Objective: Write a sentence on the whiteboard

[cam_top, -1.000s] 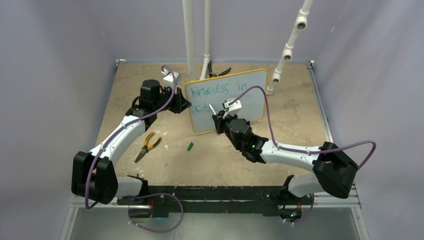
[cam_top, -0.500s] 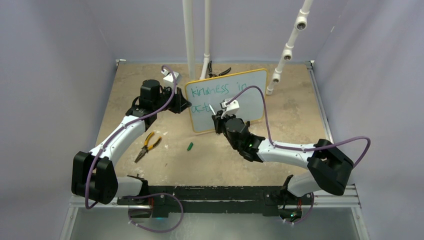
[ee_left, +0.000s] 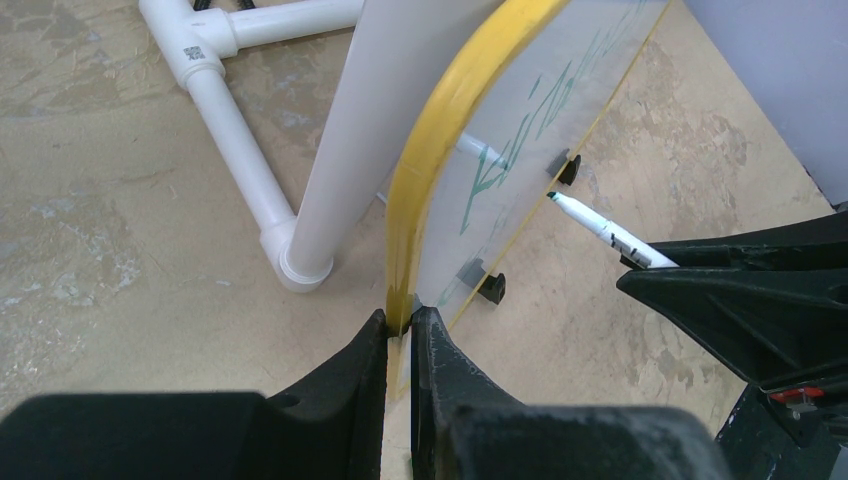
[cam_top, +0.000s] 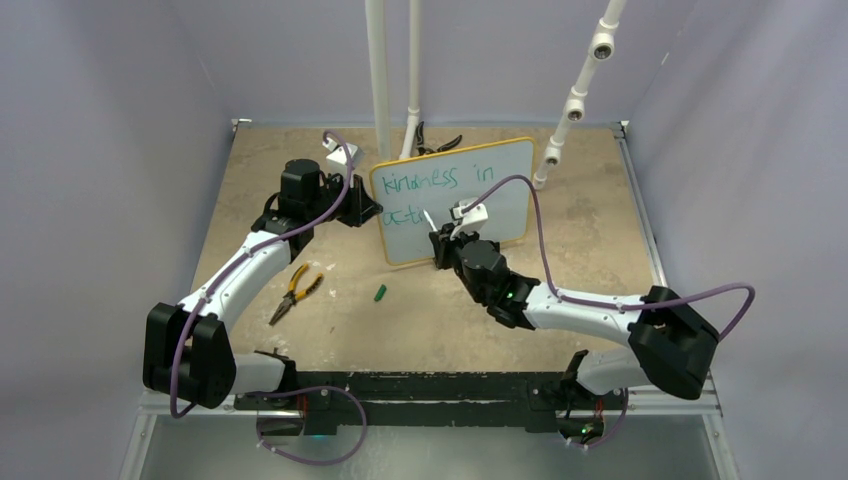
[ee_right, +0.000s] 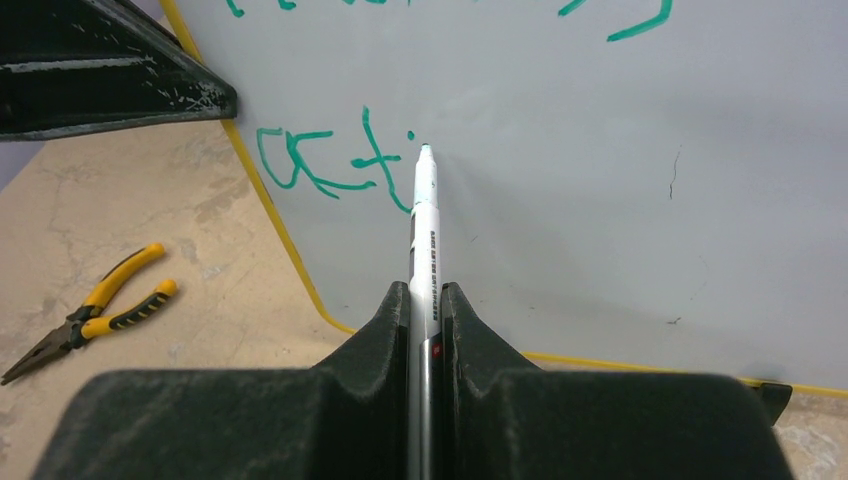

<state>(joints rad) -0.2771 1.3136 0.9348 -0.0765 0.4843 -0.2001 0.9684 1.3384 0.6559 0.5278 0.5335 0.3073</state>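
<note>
The whiteboard (cam_top: 470,185) with a yellow frame stands upright at the table's middle back. Its sentence (cam_top: 432,181) in teal reads "kindness in" on top, and the letters "acti" (ee_right: 335,165) run below. My left gripper (ee_left: 400,318) is shut on the whiteboard's yellow left edge (ee_left: 440,150). My right gripper (ee_right: 427,290) is shut on a white marker pen (ee_right: 424,225). Its teal tip (ee_right: 425,150) is a little short of the board, just right of the dot of the "i". In the left wrist view the marker pen (ee_left: 600,228) points at the board from the right.
Yellow-handled pliers (cam_top: 293,291) lie on the table left of the board. A small green cap (cam_top: 380,293) lies in front of it. White pipes (cam_top: 380,80) rise behind the board, and a jointed one (cam_top: 575,100) at back right. Black pliers (cam_top: 437,143) lie behind.
My right gripper and the marker have shifted slightly right along the board's lower line. The left arm and the board have stayed put.
</note>
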